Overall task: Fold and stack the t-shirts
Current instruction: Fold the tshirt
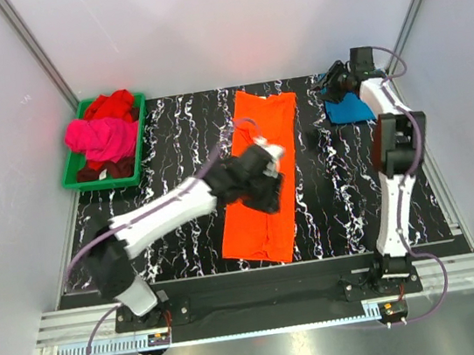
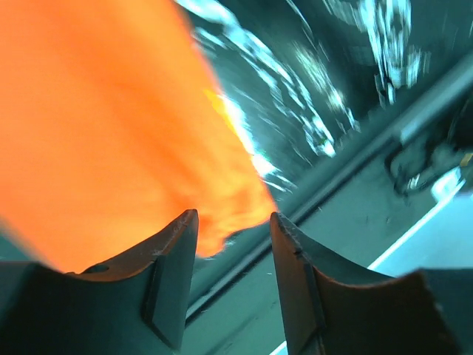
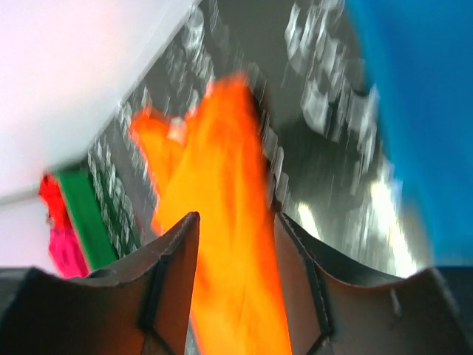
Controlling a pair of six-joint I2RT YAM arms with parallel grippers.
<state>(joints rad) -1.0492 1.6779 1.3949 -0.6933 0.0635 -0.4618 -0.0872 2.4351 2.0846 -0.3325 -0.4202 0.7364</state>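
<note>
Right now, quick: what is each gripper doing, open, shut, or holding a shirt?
Left gripper: open, empty, over the bright orange cotton t-shirt.
Right gripper: open, empty.

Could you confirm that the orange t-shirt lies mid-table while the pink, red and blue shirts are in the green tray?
Not quite: the top view shows the blue t-shirt on the table, far right, outside the green tray; the rest holds.
</note>
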